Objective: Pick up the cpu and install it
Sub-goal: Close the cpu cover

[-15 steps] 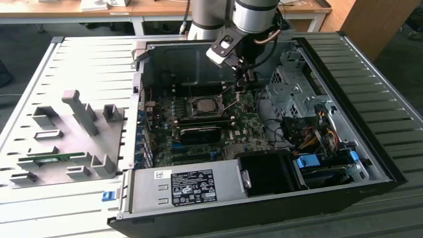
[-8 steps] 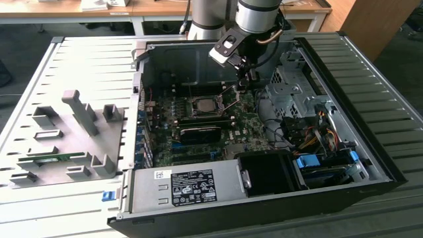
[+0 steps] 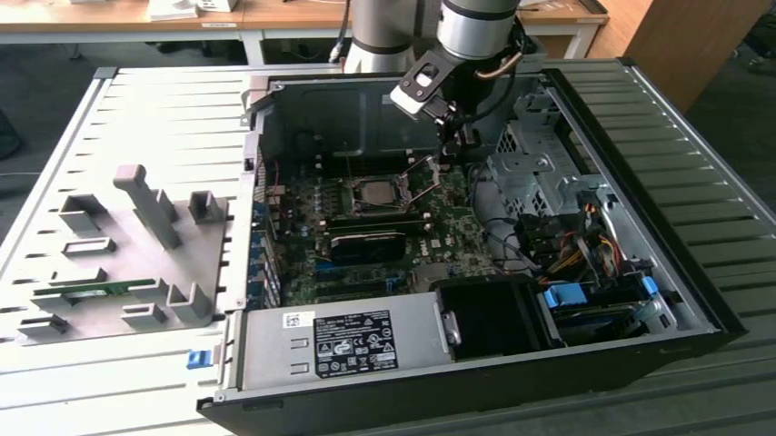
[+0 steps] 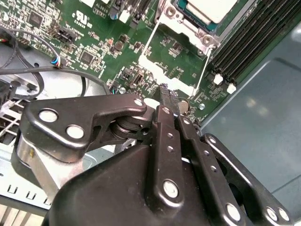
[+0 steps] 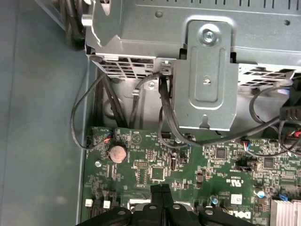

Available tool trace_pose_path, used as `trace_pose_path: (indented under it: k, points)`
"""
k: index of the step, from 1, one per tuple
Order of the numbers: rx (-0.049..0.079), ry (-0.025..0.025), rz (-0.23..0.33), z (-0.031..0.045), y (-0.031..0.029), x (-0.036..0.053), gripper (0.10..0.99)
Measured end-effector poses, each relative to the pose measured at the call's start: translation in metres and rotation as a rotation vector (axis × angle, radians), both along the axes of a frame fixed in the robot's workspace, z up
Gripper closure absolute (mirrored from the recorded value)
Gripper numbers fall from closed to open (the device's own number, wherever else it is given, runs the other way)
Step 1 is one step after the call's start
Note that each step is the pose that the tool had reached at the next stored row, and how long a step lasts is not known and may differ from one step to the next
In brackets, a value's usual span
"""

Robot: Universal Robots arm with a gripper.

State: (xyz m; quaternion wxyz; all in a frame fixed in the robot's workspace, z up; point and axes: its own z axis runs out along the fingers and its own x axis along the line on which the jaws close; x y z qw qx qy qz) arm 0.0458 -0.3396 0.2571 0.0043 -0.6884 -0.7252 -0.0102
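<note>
1. Right now the computer case (image 3: 715,300) lies open on the slatted counter (image 3: 158,109), filling its middle and the side toward the exterior view's right.
2. The cpu (image 3: 373,193) sits flat in its socket (image 3: 363,207) on the green circuit board (image 3: 449,218), toward the far end of the case, silver top facing up. In the second wrist view the cpu (image 4: 211,8) lies just beside the black memory slots (image 4: 244,37).
3. The thin metal frame (image 4: 149,41) of the socket stands swung open, off the chip.
4. The arm reaches down into the case, with the hand (image 3: 452,145) just over the board on the side of the socket toward the exterior view's right.
5. The hand's (image 4: 168,94) two black fingers (image 4: 162,117) are pressed together, with nothing visibly between them. Their tips are close to the free end of the open frame, and I cannot tell if they touch it.
6. In the first wrist view the hand (image 5: 160,188) hangs over the board (image 5: 188,165) near a coin battery (image 5: 117,153).
7. A grey holder (image 3: 122,254) lies by the counter's edge at the exterior view's left, with a green memory stick (image 3: 91,291) resting in it, well apart from the hand.
</note>
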Motion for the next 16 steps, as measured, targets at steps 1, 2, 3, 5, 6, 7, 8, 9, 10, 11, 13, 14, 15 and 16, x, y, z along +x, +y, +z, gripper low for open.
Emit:
trace_pose_path:
  k: [1, 2, 3, 5, 6, 7, 8, 9, 10, 11, 13, 14, 15, 16]
  points:
    - [0.000, 0.0000, 0.000, -0.0004, 0.0001, 0.0011, 0.965]
    - [0.000, 0.0001, 0.000, -0.0008, 0.0002, 0.0021, 0.965]
    - [0.000, 0.0001, 0.000, -0.0012, 0.0003, 0.0031, 0.965]
    - [0.000, 0.0001, 0.000, -0.0018, 0.0003, 0.0048, 0.965]
    - [0.000, 0.0001, 0.000, -0.0021, 0.0003, 0.0058, 0.965]
    - [-0.001, 0.0001, 0.000, -0.0023, 0.0004, 0.0069, 0.965]
    - [-0.001, 0.0000, 0.000, -0.0028, 0.0005, 0.0078, 0.965]
    - [-0.001, 0.0000, 0.000, -0.0032, 0.0006, 0.0086, 0.965]
    - [-0.001, 0.0001, 0.000, -0.0038, 0.0006, 0.0090, 0.965]
    - [-0.001, 0.0001, 0.000, -0.0043, 0.0006, 0.0094, 0.965]
    - [-0.001, 0.0001, 0.000, -0.0053, 0.0008, 0.0101, 0.965]
    - [-0.001, 0.0002, 0.000, -0.0058, 0.0009, 0.0104, 0.965]
    - [-0.001, 0.0002, 0.000, -0.0066, 0.0010, 0.0107, 0.965]
    - [-0.001, 0.0003, 0.000, -0.0076, 0.0011, 0.0109, 0.965]
